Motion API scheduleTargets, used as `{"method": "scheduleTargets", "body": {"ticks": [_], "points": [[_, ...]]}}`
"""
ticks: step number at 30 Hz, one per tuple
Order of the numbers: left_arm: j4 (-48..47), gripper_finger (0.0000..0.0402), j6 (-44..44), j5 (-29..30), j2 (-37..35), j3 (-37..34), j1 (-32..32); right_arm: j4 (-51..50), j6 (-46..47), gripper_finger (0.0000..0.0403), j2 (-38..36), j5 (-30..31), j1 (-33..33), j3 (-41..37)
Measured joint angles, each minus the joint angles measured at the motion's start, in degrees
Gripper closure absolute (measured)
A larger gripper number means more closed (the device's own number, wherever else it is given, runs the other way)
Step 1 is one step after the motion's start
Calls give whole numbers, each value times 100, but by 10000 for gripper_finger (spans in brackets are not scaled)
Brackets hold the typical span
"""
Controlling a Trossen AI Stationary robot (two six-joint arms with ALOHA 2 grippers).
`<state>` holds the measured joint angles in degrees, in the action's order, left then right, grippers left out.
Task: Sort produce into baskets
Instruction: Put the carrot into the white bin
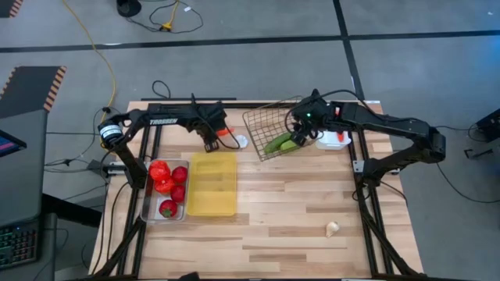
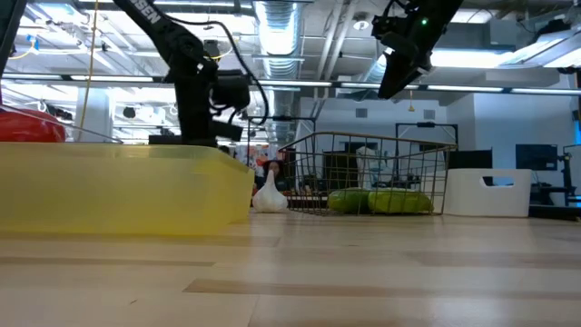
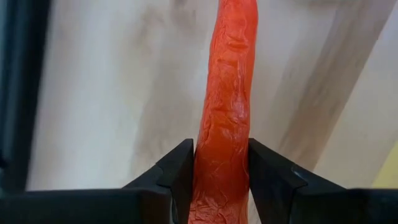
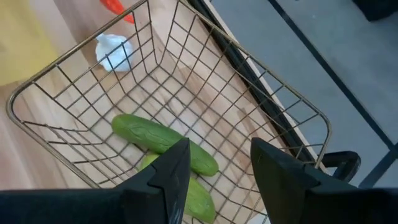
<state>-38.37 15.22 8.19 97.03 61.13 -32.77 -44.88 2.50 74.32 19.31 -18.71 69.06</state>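
Observation:
My left gripper point(image 1: 216, 137) is shut on an orange carrot point(image 3: 225, 93) above the table's far side, between the yellow tray point(image 1: 212, 184) and the far edge. My right gripper point(image 4: 217, 165) is open and empty, raised above the dark wire basket point(image 1: 269, 129). Two green cucumbers point(image 4: 163, 139) lie on that basket's floor. Red tomatoes and a red pepper point(image 1: 162, 178) lie in the clear bin point(image 1: 147, 204). A white garlic piece point(image 1: 241, 141) lies on the table between the carrot and the wire basket. Another garlic piece point(image 1: 333, 228) lies near the table's near right. My left gripper pinches the carrot's two sides point(image 3: 219, 163) between its two fingers. The carrot sticks out sideways from the fingers, across them, to its narrower end point(image 3: 239, 12). In the low view the yellow tray hides this gripper's fingers, which are only a little above the table.
A white tray point(image 1: 334, 140) stands to the right of the wire basket, at the far right. The yellow tray holds nothing that I can see. Bare wooden table point(image 1: 289, 211) spreads over the near half.

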Motion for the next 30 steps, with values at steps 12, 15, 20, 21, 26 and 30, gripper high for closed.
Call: {"method": "scheduleTargets", "body": {"ticks": [12,15,20,21,26,30], "points": [[-776,281,-157,-814,0,1683,302,245,-657,208,2,-558,176,0],[-909,281,-155,-818,0,2121,460,370,-922,208,2,-571,243,0],[-1125,281,-154,-748,-1,2649,743,589,-1382,208,2,-574,340,0],[-1122,281,-153,-651,-7,2715,793,621,-1440,208,2,-575,340,0],[-1220,281,-151,-206,-11,2869,941,698,-1458,208,2,-575,336,0],[-1244,281,-160,-166,-13,2873,1005,697,-1458,208,2,-577,338,0]]}}
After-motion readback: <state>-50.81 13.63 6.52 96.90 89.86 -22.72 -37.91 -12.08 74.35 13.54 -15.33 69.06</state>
